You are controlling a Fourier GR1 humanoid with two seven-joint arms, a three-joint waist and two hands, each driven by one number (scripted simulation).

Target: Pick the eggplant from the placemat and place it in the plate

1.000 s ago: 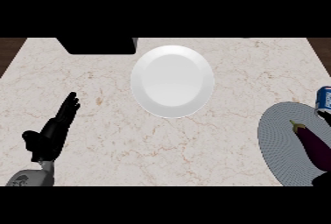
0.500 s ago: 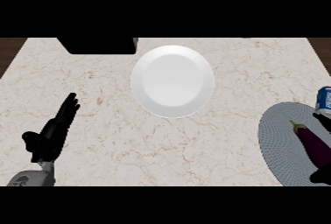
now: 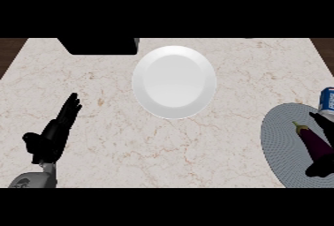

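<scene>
From the head view I see the eggplant lying on the grey placemat at the right edge of the counter. Its stem end points up and to the left, and its dark purple body runs down toward the lower right. The placemat is cut off by the right border, so I only get its left part.

My right hand shows only as black shapes at that same border: one dark mass against the lower end of the eggplant, another dark bit just above the fruit near the can. I cannot tell whether its fingers are curled round the eggplant or merely beside it.

My left hand sits at the lower left over the counter, fingers straight and pointing up and slightly right, thumb out to the left, holding nothing. It is well apart from everything else.

The white plate lies in the upper middle of the counter, bare, well apart from the placemat. A blue and white can stands just above the placemat at the right edge. A black box sits at the counter's far edge, up left of the plate.
</scene>
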